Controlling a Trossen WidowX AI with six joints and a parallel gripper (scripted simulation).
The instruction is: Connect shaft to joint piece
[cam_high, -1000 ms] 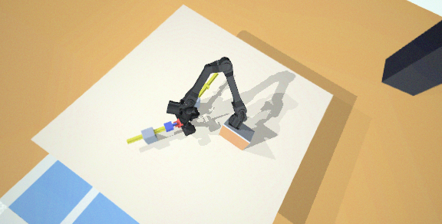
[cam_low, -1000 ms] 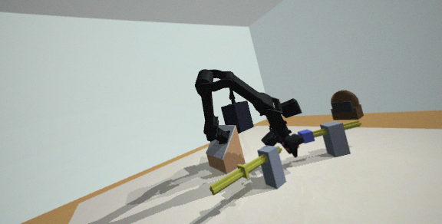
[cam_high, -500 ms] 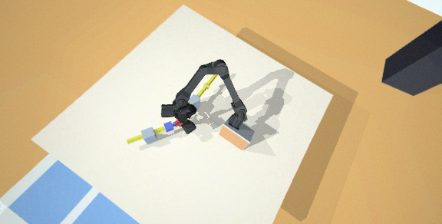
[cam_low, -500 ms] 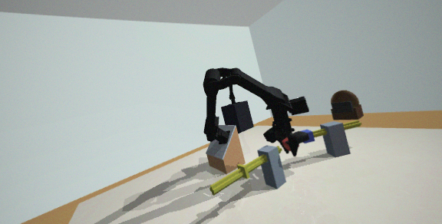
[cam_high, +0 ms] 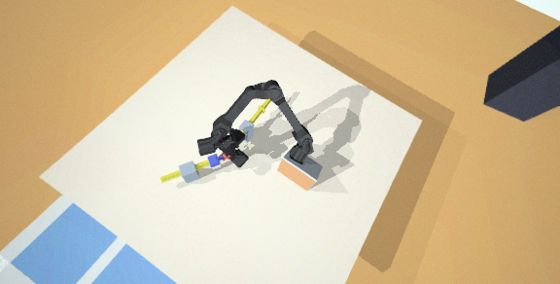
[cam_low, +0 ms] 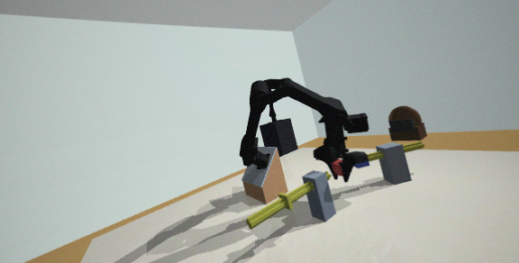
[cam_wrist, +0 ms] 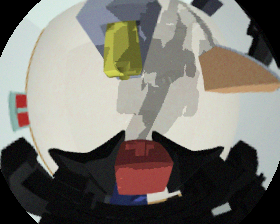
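Observation:
My gripper [cam_high: 230, 154] [cam_low: 341, 176] [cam_wrist: 139, 133] is shut on the red joint piece [cam_high: 227, 157] [cam_low: 337, 167] [cam_wrist: 143, 178]. The blue hinge part [cam_high: 214, 160] [cam_low: 362, 165] [cam_wrist: 127, 197] joins it to the first yellow shaft [cam_high: 170, 177] [cam_low: 415, 146], fixed in a grey block [cam_high: 189, 171] [cam_low: 395, 164]. The second yellow shaft [cam_high: 254, 116] [cam_low: 265, 212] [cam_wrist: 122, 45] passes through the other grey block [cam_high: 246, 129] [cam_low: 321, 200] [cam_wrist: 95, 21]. Its near end is apart from the joint piece, ahead and slightly left in the wrist view. The opening is not clearly visible, so exact alignment cannot be told.
The arm's wedge-shaped base [cam_high: 297, 173] [cam_low: 277, 180] [cam_wrist: 231, 72] stands to the side of both shafts. A collar [cam_low: 286, 201] sits on the second shaft outside its block. A dark box [cam_high: 525, 88] [cam_low: 280, 137] and a brown rounded object [cam_low: 405, 116] are farther away.

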